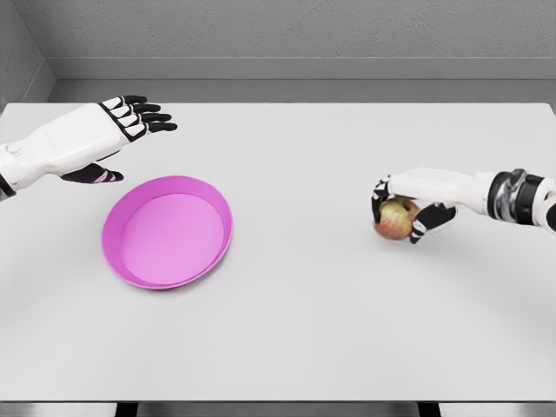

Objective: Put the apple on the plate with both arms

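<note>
Right robot hand (415, 205) grips apple (395, 218); pink plate (139, 213) lies well left.

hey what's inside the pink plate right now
Nothing: the pink plate shows only its bare floor. The apple sits on the table, off to the right, gripped by the right hand. Nothing covers the plate's inside.

Pink plate (130, 269), red-yellow apple (395, 219)

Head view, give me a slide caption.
Right hand grips the apple; left hand open beside the empty pink plate.
</note>
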{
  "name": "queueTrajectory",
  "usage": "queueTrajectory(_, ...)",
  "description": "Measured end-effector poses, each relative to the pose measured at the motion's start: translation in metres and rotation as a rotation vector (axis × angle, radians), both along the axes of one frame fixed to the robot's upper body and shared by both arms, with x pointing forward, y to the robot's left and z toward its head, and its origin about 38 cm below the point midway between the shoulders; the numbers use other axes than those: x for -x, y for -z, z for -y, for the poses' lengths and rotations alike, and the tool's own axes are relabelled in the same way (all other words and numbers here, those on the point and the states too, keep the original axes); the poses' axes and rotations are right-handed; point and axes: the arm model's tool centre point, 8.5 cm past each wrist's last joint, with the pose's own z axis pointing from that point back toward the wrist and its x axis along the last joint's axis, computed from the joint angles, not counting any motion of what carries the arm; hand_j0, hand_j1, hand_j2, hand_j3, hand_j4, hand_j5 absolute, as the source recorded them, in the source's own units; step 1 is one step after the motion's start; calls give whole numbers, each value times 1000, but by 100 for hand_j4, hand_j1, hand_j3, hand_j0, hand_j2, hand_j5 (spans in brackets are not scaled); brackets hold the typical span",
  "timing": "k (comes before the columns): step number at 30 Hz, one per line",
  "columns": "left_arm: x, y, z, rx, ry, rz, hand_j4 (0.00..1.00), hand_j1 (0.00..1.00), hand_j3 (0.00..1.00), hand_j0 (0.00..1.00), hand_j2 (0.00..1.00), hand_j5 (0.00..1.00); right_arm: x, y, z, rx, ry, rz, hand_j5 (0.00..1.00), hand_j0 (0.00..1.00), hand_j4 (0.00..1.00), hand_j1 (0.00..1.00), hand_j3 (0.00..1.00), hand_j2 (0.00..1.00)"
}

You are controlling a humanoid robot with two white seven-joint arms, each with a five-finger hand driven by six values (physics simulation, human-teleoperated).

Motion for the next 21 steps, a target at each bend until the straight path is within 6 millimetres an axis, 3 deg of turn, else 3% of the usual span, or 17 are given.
queueTrajectory(15, 0, 0, 0, 0, -1, -1, 100, 100, 100, 100, 100, 100, -4, -5, -80, -152, -136, 16, 33, 33, 33, 33, 33, 33)
queueTrajectory(21, 0, 0, 0, 1, 0, 0, 100, 100, 100, 100, 100, 100, -1, -1, -101, -182, -166, 4, 33, 33, 33, 33, 33, 33)
